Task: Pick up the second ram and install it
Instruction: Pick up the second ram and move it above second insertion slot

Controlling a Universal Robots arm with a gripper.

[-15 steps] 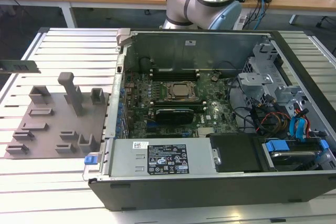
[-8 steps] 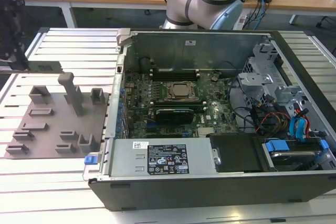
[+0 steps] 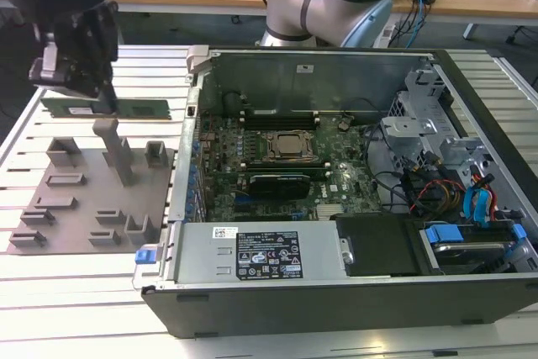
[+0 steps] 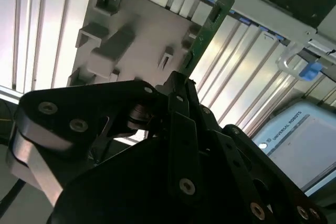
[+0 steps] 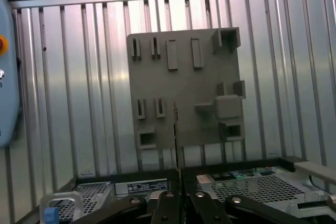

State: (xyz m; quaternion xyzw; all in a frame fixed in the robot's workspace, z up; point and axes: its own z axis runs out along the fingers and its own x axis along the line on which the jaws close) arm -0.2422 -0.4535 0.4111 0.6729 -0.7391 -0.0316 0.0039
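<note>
Jaws clamped on ram point(image 3: 143, 109): thin dark-green stick, dark chips, held level on edge, long axis extending out both sides of jaws; grey tray point(image 3: 84, 208) below.

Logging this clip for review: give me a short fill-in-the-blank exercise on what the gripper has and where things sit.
1. The gripper is ____ on the second ram.
2. The second ram's board is ____ in colour.
3. In the exterior view, the open computer case lies to the ____ of the grey tray.

Missing words: shut; green; right.
</note>
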